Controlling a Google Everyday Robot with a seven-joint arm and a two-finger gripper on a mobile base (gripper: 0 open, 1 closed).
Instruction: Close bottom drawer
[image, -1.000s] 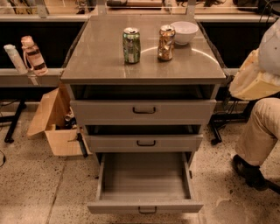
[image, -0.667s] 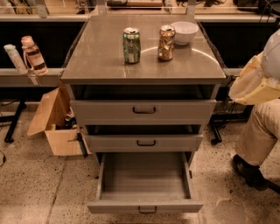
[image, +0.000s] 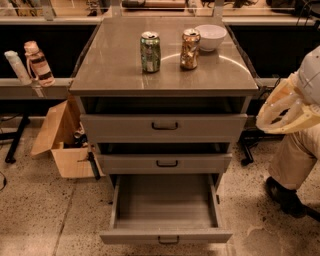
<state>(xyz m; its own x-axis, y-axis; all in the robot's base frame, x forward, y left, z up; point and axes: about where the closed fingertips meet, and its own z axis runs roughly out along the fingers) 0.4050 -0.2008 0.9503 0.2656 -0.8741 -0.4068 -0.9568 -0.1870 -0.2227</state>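
Observation:
The bottom drawer of the grey metal cabinet is pulled far out toward me. Its plain grey inside is empty, and a small black handle sits at the centre of its front panel. My gripper is the cream-and-white piece at the right edge. It hangs at the height of the top drawer, well to the right of the cabinet and above the bottom drawer, touching nothing.
The middle drawer and top drawer stand slightly out. On the cabinet top are a green can, a brown can and a white bowl. A cardboard box is on the left and a person's leg and shoe on the right.
The gripper at the right edge has sunk slightly. The bottom drawer stays pulled out as before.

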